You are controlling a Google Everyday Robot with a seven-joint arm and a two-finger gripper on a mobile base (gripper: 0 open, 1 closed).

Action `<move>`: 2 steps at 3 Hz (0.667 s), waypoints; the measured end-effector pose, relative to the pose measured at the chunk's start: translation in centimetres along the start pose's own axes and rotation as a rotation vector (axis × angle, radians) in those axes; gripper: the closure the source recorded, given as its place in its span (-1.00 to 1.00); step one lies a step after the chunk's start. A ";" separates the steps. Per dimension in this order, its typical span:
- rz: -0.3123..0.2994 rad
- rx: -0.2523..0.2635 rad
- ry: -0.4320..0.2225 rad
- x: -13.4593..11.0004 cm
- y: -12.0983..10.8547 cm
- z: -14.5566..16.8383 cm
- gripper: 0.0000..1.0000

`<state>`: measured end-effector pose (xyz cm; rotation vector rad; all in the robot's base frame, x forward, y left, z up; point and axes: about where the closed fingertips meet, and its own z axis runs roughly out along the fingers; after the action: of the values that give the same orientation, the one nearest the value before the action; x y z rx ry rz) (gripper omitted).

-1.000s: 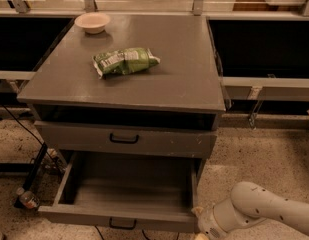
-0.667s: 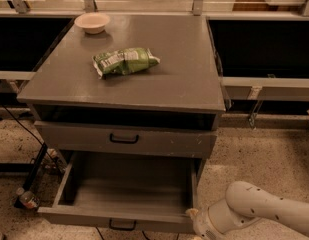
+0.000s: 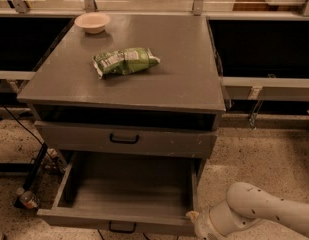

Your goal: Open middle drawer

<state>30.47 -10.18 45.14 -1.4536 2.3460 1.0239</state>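
The middle drawer [image 3: 125, 139] is a grey flat front with a small black pull handle [image 3: 124, 138], right under the cabinet top, and it stands pushed in. Below it a taller grey drawer [image 3: 119, 218] is pulled far out, showing its bare grey box. My gripper [image 3: 196, 219] is at the bottom edge of the camera view, at the front right corner of that open lower drawer, well below and to the right of the middle drawer's handle. My white arm [image 3: 264, 209] reaches in from the lower right.
On the grey cabinet top [image 3: 184, 69] lie a green snack bag [image 3: 125, 61] and a small white bowl [image 3: 92, 22]. A dark slot runs above the middle drawer. A bottle [image 3: 28, 200] and cables lie on the speckled floor at the left. Dark counters flank the cabinet.
My arm has shifted a little to the left, keeping the gripper at the open lower drawer's front right corner. The lower drawer has slid out slightly farther.
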 end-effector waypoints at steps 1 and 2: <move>0.003 -0.023 0.012 1.3 1.0 -0.3 -1.00; -0.004 -0.026 0.024 2.5 2.2 -1.0 -1.00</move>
<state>27.55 -12.04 45.63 -1.4871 2.3535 1.0451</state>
